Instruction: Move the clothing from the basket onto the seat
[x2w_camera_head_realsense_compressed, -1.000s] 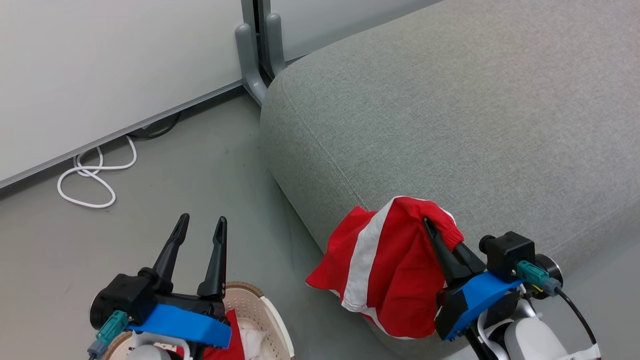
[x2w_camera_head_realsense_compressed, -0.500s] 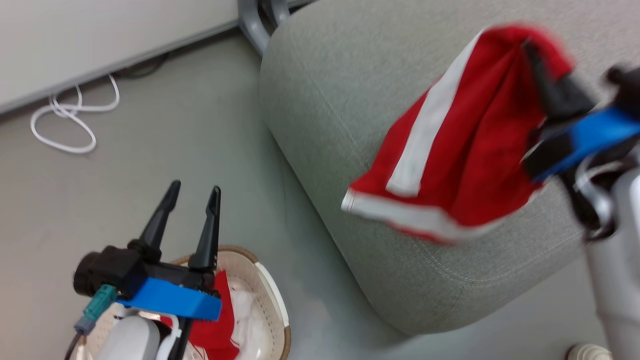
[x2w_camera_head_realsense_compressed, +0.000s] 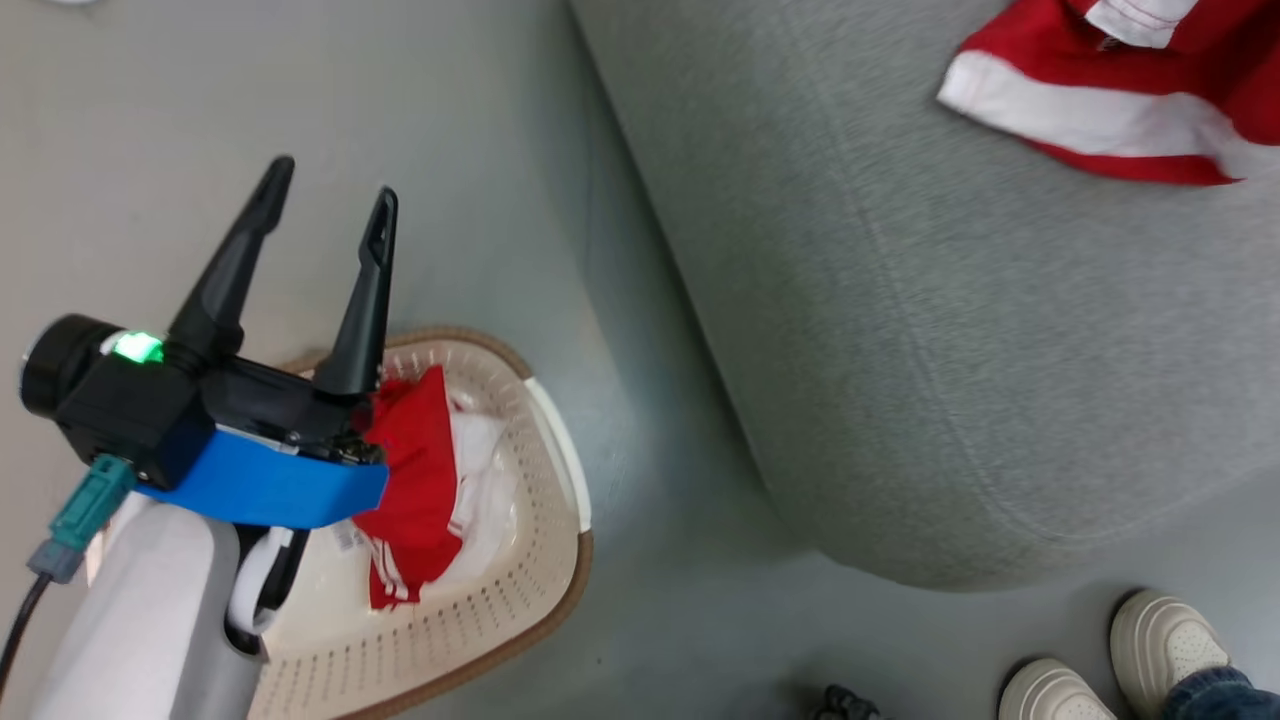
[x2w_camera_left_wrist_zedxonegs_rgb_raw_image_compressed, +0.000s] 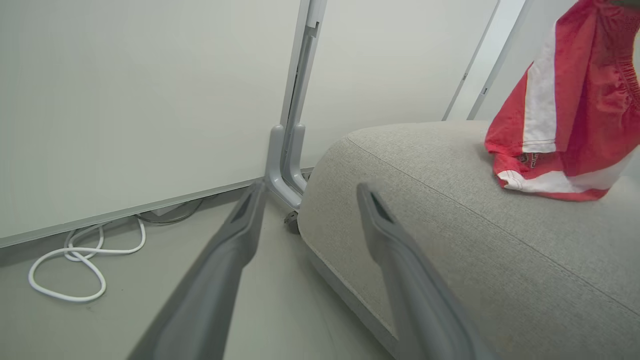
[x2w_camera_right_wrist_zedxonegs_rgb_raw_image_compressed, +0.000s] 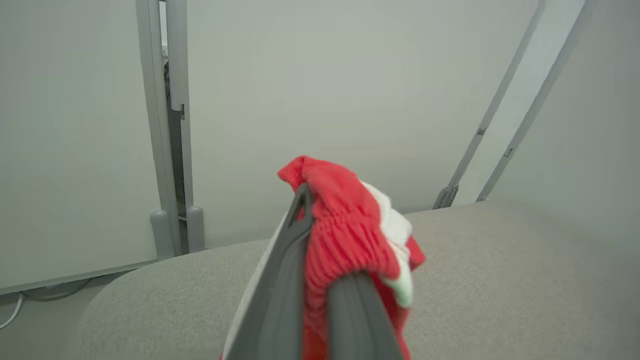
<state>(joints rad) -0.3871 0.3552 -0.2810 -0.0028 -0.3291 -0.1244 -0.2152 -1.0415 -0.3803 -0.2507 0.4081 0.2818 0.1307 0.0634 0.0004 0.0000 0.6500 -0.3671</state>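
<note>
Grey seat (x2w_camera_right_wrist_zedxonegs_rgb_raw_image_compressed: 500, 260) below my right gripper (x2w_camera_right_wrist_zedxonegs_rgb_raw_image_compressed: 327, 235), clamped on red garment (x2w_camera_right_wrist_zedxonegs_rgb_raw_image_compressed: 342, 220) hanging from fingertips. My left gripper (x2w_camera_head_realsense_compressed: 332, 182) spread, empty; basket (x2w_camera_head_realsense_compressed: 545, 560) with clothing (x2w_camera_head_realsense_compressed: 415, 470) behind its fingers.

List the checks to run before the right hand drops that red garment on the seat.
1. Red garment pinched in right hand: ok.
2. Garment hangs over the seat: ok.
3. Seat beneath it bare: ok.
4. Left hand open, holding nothing: ok.
5. Basket emptied: not ok, red clothing lies inside.
6. Person's shoes by seat corner, safely clear: cannot tell.
</note>
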